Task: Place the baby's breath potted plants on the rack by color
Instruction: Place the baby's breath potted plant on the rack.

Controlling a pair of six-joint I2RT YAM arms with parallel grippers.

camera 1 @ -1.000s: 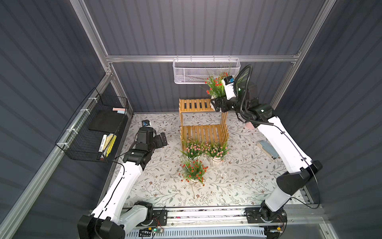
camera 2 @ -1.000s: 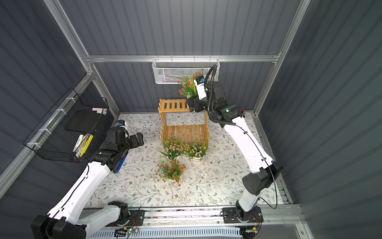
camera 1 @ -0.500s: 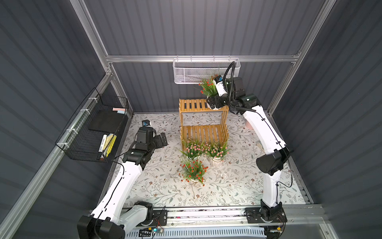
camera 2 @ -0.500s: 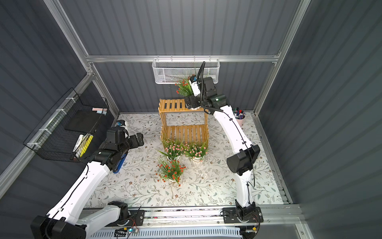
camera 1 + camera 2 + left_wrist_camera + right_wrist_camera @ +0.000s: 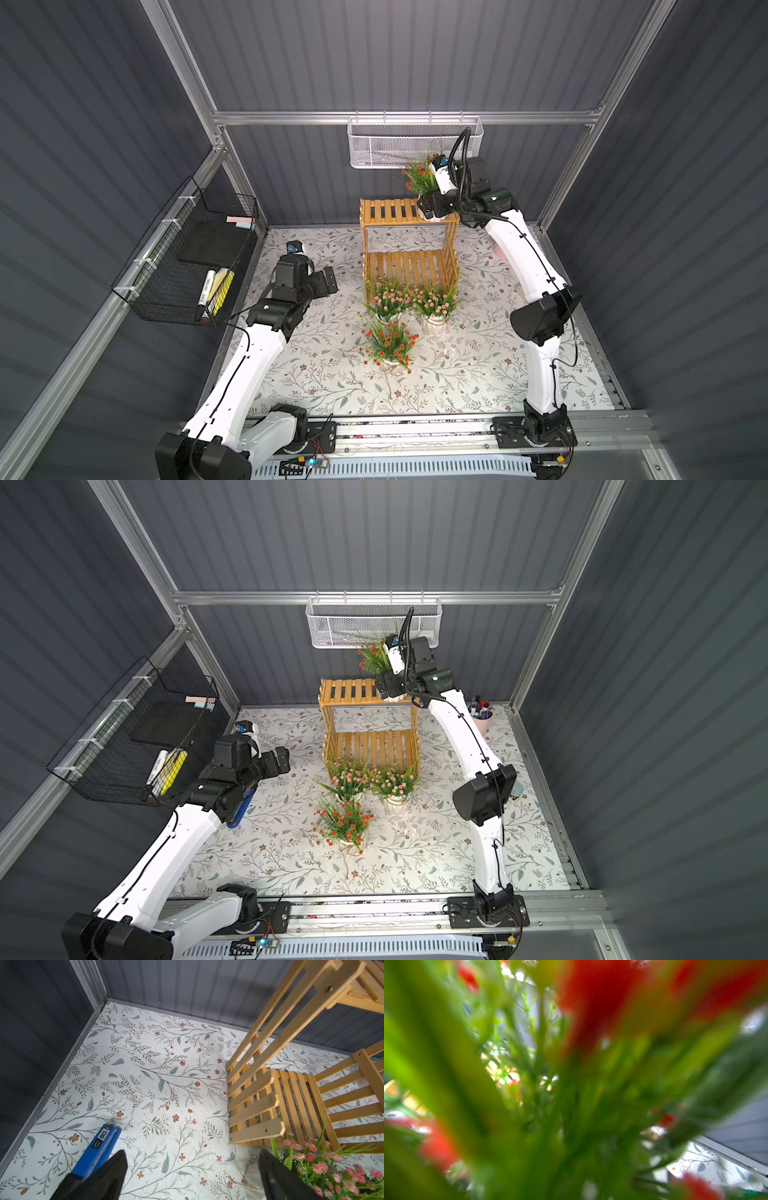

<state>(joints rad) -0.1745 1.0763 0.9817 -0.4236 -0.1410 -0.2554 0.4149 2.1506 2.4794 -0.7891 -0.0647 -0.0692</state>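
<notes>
My right gripper (image 5: 432, 210) (image 5: 388, 690) is shut on the white pot of a red-blossomed baby's breath potted plant (image 5: 419, 178) (image 5: 374, 658), at the right end of the rack's top tier (image 5: 388, 210). Blurred red blossoms and green leaves (image 5: 591, 1001) fill the right wrist view and hide the fingers. Two pink plants (image 5: 388, 297) (image 5: 436, 301) stand on the floor before the rack's lower tier (image 5: 365, 746). A second red plant (image 5: 388, 343) (image 5: 345, 823) stands nearer. My left gripper (image 5: 328, 282) (image 5: 192, 1153) hangs open and empty left of the rack (image 5: 255, 1105), a pink plant (image 5: 324, 1167) beside one finger.
A white mesh basket (image 5: 395, 143) hangs on the back wall just above the held plant. A black wire basket (image 5: 187, 266) is on the left wall. A blue box (image 5: 97, 1147) lies on the floor under my left arm. A pink cup of markers (image 5: 481, 717) stands back right.
My right arm has carried the red plant leftward and slightly down to the top tier's right end, its elbow folding in. The left arm and floor plants have not moved.
</notes>
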